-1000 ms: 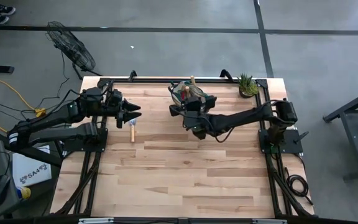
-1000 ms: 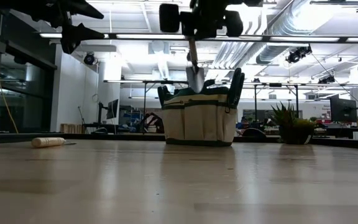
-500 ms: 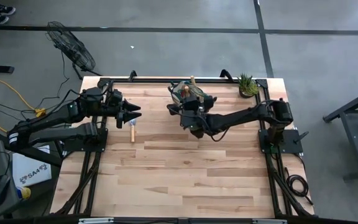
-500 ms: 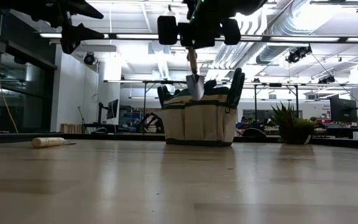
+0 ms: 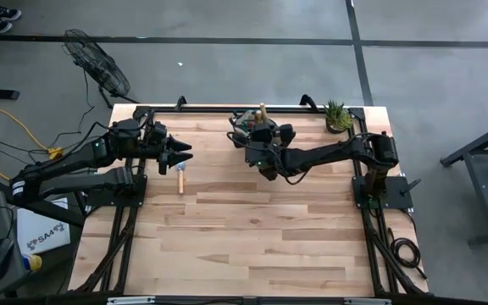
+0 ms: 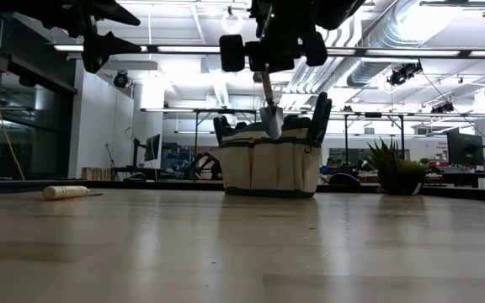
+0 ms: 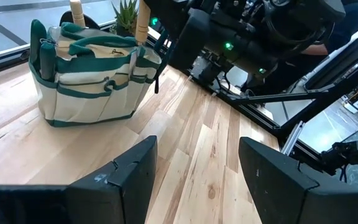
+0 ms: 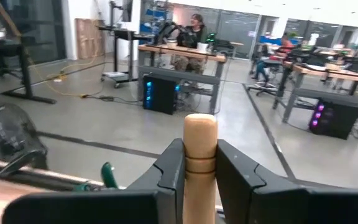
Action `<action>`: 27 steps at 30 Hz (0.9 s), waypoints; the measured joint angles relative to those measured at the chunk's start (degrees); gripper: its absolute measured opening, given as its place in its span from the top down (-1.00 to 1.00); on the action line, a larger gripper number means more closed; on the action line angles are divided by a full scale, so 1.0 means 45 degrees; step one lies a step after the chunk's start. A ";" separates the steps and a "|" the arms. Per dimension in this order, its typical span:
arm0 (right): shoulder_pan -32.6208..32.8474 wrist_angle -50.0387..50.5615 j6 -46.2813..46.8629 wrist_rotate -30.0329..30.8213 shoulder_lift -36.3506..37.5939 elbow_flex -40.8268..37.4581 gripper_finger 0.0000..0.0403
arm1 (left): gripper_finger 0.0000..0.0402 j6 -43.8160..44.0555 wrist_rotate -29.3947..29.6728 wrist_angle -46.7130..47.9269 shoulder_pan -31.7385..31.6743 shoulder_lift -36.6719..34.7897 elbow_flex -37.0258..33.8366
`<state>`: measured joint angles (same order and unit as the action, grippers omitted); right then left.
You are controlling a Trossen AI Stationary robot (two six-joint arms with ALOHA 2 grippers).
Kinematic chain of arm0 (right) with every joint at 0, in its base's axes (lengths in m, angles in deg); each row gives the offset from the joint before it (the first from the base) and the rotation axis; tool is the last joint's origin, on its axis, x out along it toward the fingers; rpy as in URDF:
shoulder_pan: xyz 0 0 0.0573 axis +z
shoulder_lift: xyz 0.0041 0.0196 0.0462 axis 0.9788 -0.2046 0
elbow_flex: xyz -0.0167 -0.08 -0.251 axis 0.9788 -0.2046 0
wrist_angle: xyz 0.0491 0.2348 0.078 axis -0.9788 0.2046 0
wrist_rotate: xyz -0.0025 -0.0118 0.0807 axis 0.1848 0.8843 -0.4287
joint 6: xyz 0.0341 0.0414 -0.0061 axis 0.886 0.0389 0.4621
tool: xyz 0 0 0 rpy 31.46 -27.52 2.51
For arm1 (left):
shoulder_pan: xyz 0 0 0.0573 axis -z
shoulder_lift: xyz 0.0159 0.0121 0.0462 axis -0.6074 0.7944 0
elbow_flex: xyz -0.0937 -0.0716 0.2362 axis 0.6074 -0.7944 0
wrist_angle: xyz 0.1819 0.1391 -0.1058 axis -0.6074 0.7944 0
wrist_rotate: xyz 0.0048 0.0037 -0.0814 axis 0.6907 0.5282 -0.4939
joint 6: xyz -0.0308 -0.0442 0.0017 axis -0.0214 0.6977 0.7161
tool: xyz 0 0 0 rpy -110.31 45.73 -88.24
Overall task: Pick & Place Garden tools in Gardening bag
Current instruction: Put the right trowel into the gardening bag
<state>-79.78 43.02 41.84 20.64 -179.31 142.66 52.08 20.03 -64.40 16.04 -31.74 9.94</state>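
My right gripper (image 8: 201, 152) is shut on a silver-bladed trowel with a wooden handle (image 6: 269, 105). It holds the trowel over the beige, green-trimmed gardening bag (image 6: 268, 164), which stands at the table's far middle (image 5: 252, 125). The blade tip hangs about level with the bag's top rim. Handles of other tools stick up out of the bag (image 7: 76, 11). A second wooden-handled tool (image 5: 180, 178) lies on the table and also shows in the low view (image 6: 66, 192). My left gripper (image 5: 185, 152) hovers above it, open and empty. My right gripper pinches the trowel's wooden handle (image 8: 200, 134) between its two fingers, near the handle's free top end, which sticks up past them. The fingers (image 8: 171, 165) lie about level and across the handle. The trowel hangs upright, blade down (image 6: 270, 120), clear of the table.
A small potted green plant (image 5: 337, 114) stands at the far right corner and also shows in the low view (image 6: 390, 168). Black frame rails run along the table's left and right edges. Bare wood reaches from the table's middle to its near edge (image 5: 244, 237).
My right gripper has carried the trowel toward the table's far edge and a little down. The trowel stays upright, blade down. My left arm has kept still.
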 joint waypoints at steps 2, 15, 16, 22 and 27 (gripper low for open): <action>-0.0026 -0.0006 0.0003 0.0313 0.0000 0.0000 0.73 | -0.11 0.0005 0.0000 0.0000 0.0000 0.0000 0.0000; -0.0182 -0.0880 -0.0747 0.0351 0.0010 0.0000 0.73 | -0.11 0.0000 0.0000 0.0000 0.0000 0.0000 0.0000; -0.0185 -0.0970 -0.0761 0.0338 0.0010 0.0000 0.73 | -0.11 0.0000 0.0000 0.0000 0.0000 0.0000 0.0000; -0.0133 -0.0952 -0.0553 0.0146 0.0019 0.0000 0.73 | -0.11 -0.0002 0.0000 0.0000 0.0000 0.0000 0.0000; 0.0044 -0.0583 -0.0007 0.0174 0.0019 0.0000 0.73 | -0.11 -0.0019 0.0000 0.0000 0.0000 0.0005 0.0000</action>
<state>-79.58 40.40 41.81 21.43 -179.22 142.66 52.00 20.03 -64.40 16.04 -31.72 9.94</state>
